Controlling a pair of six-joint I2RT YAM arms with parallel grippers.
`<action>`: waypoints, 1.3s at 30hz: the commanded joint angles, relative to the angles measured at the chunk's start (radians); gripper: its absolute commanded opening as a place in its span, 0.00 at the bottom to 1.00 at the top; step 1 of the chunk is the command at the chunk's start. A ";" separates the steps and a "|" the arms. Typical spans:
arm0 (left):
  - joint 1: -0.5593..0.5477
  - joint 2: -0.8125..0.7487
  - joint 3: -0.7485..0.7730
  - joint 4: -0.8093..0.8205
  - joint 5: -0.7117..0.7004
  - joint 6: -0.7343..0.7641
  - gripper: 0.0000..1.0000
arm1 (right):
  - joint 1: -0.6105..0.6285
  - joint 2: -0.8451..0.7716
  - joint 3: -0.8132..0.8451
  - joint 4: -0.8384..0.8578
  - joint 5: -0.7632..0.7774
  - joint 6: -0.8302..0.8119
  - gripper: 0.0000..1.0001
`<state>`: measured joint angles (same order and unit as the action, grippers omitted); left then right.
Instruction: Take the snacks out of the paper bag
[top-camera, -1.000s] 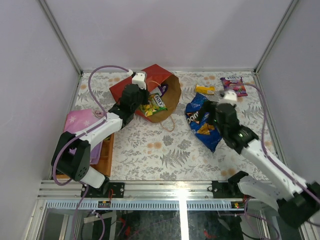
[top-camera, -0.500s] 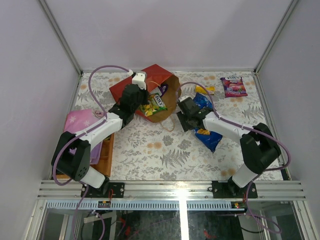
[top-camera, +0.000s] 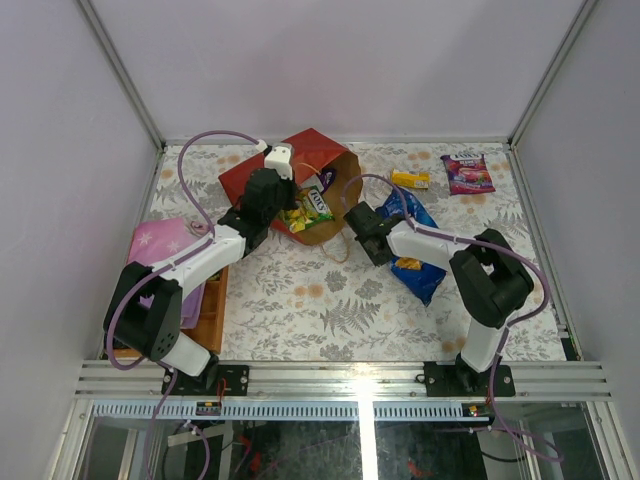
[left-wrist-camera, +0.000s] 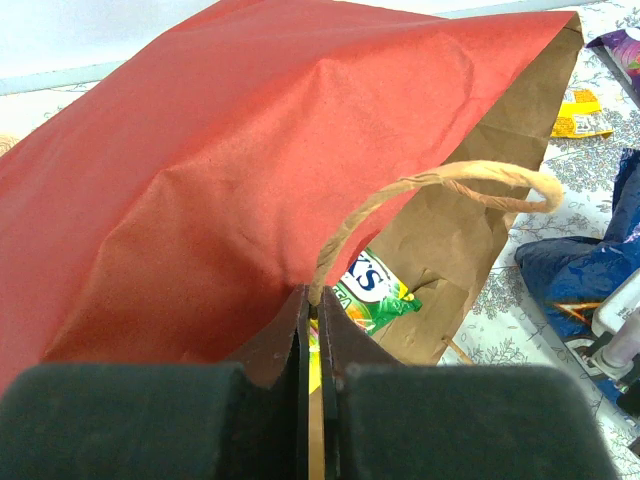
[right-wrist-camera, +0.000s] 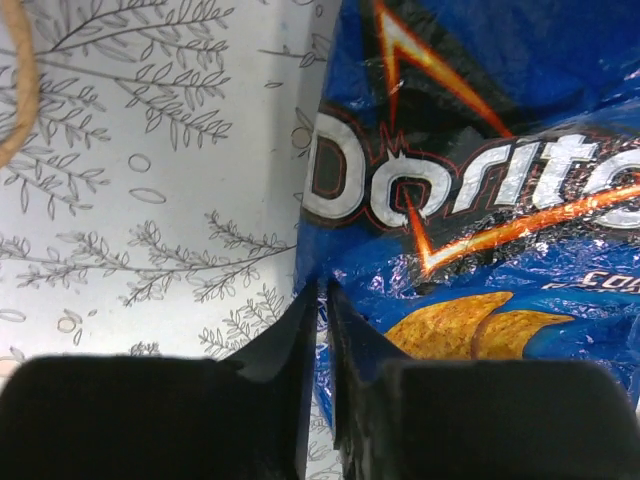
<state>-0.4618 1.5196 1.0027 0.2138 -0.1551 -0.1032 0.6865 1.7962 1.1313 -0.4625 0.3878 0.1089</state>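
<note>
- Doritos bag (right-wrist-camera: 480, 180) lies on the worktop (top-camera: 300, 300) beside the paper bag (left-wrist-camera: 250, 150); right end effector (right-wrist-camera: 320, 295) just swung over and pinched shut on its left edge.
- Left end effector (left-wrist-camera: 318, 300) grips the paper bag's rim, fully closed.
- Green-yellow packet (left-wrist-camera: 375, 290) sits inside, so more to fetch.

Left hand (left-wrist-camera: 313, 302), right hand (right-wrist-camera: 322, 297): both closed.

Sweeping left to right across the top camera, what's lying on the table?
pink starred flat item → red paper bag → blue Doritos bag → purple packet
</note>
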 joint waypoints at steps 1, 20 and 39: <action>0.009 0.011 0.025 -0.008 -0.037 0.022 0.00 | 0.008 0.037 0.043 -0.039 0.119 -0.011 0.04; 0.009 0.008 0.026 -0.014 -0.034 0.020 0.00 | 0.012 -0.150 0.043 -0.046 0.092 0.010 0.57; 0.009 0.027 0.038 -0.028 -0.037 0.024 0.00 | 0.039 0.074 0.015 -0.046 0.235 0.012 0.61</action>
<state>-0.4618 1.5295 1.0153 0.1867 -0.1619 -0.0982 0.7174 1.8389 1.1442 -0.5110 0.5457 0.1200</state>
